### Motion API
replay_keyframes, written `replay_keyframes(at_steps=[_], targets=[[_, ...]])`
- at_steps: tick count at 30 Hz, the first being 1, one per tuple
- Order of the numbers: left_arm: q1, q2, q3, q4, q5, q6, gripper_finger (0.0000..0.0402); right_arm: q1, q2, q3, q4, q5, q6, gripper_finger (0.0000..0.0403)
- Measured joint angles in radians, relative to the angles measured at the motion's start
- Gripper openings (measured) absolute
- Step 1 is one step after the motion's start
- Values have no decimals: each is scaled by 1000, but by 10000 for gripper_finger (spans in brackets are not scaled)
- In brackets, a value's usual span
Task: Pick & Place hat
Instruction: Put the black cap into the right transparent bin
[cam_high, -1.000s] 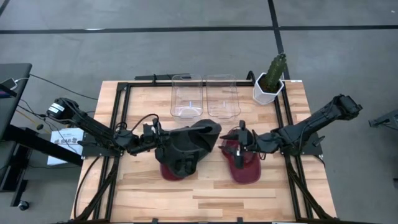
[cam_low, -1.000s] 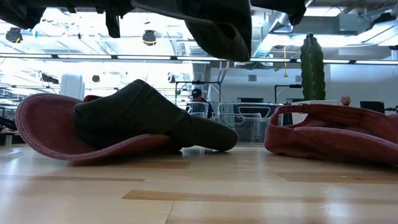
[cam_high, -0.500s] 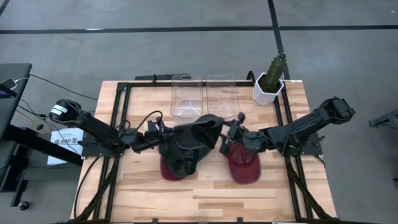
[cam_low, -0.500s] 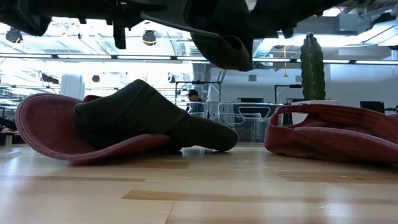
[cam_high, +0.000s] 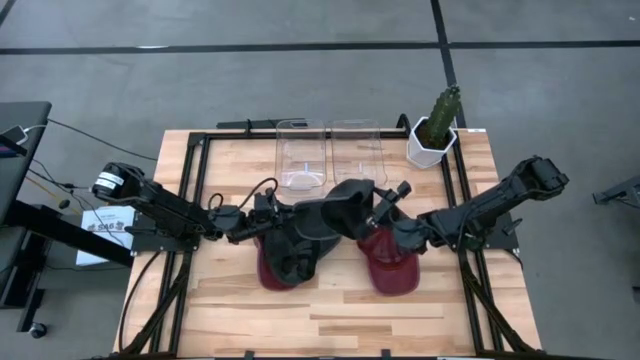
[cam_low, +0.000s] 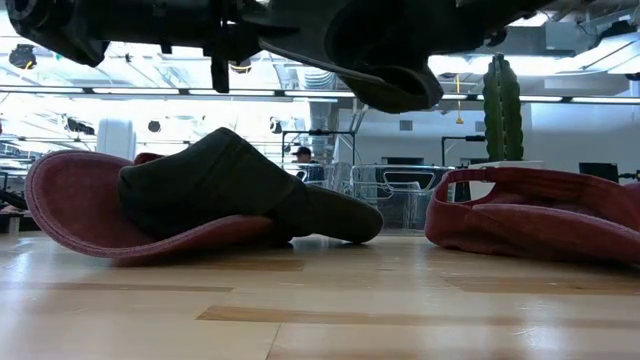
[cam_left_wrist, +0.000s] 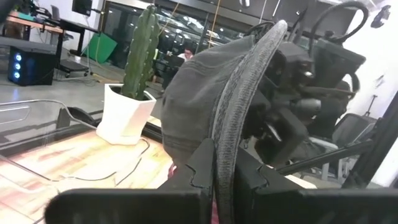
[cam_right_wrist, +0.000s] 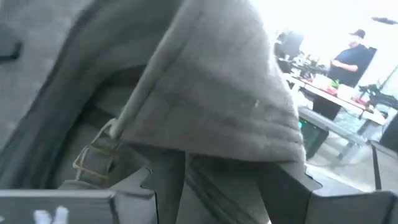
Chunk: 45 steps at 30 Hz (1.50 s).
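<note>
Left gripper (cam_left_wrist: 221, 177) pinches soft grey cap (cam_high: 335, 212) (stitched brim), seemingly twill.

Lifted grey hat (cam_high: 325, 222) hid part of the stacked hats (cam_high: 285, 262) below from above. Cut off by the low view's top edge. Filled the right wrist view, blurred; right gripper's hold on it could not be told.

In the high view, a lifted cap (cam_high: 325, 222) hangs in the middle of the table (cam_high: 330, 310), above a cap stack (cam_high: 285, 262) at its lower left. Another cap (cam_high: 392, 268) lies right of the stack. Two bins (cam_high: 330, 155) stand behind, with a plant pot (cam_high: 432, 140) at the upper right.
</note>
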<state>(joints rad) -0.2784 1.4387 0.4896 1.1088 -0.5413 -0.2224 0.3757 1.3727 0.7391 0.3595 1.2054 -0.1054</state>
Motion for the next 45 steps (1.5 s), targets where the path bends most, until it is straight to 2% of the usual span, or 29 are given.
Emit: replay_keyframes(at_steps=[8, 10, 17, 24, 30, 45], targets=[[-2, -4, 0, -2, -1, 3, 21, 28, 0, 0, 35, 97, -54, 177], [-2, -4, 0, -3, -1, 3, 21, 28, 0, 0, 31, 91, -54, 175], [-2, -4, 0, -3, -3, 6, 22, 26, 7, 0, 21, -52, -38, 178], [-2, -4, 0, -3, -4, 8, 25, 26, 4, 0, 15, -47, -60, 176], [-2, -4, 0, -3, -5, 31, 25, 22, 4, 0, 9, 11, -53, 178], [-2, -5, -1, -2, -4, 34, 26, 117, 4, 0, -23, -3, -131, 177]])
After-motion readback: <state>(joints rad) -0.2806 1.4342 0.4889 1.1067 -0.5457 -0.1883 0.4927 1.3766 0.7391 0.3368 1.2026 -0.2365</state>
